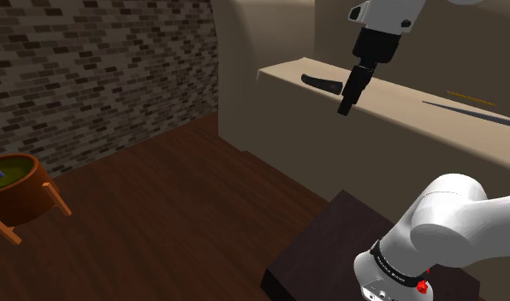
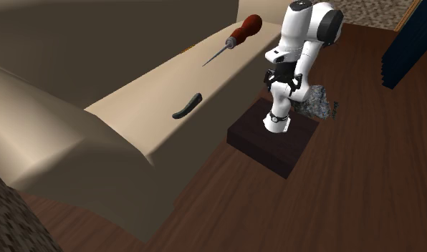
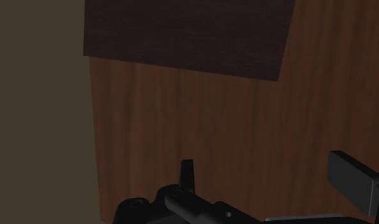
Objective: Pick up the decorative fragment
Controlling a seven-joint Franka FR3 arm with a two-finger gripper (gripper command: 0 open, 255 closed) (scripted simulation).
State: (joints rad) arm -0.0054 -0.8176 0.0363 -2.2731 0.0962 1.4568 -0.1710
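The decorative fragment [image 1: 322,82] [image 2: 187,105] is a small dark curved piece lying on the flat beige top of a sofa-like ledge [image 1: 433,124] [image 2: 155,107]. My black gripper [image 1: 346,108] [image 3: 271,181] points downward, and in the shoulder view it hangs just to the right of the fragment. Its fingers [image 3: 187,175] stand apart, open, with nothing between them. In the wrist view the gripper hovers over the wooden floor [image 3: 201,127], between the ledge's side and the dark stand [image 3: 188,32]. In the second exterior view the fragment lies well left of the arm [image 2: 301,43].
An awl with a red-brown handle [image 2: 237,36] lies farther along the ledge; its thin shaft [image 1: 471,114] crosses the top. A potted plant [image 1: 18,184] on wooden legs stands by the brick wall [image 1: 91,77]. A grey lumpy object [image 2: 319,100] sits behind the stand [image 2: 273,139].
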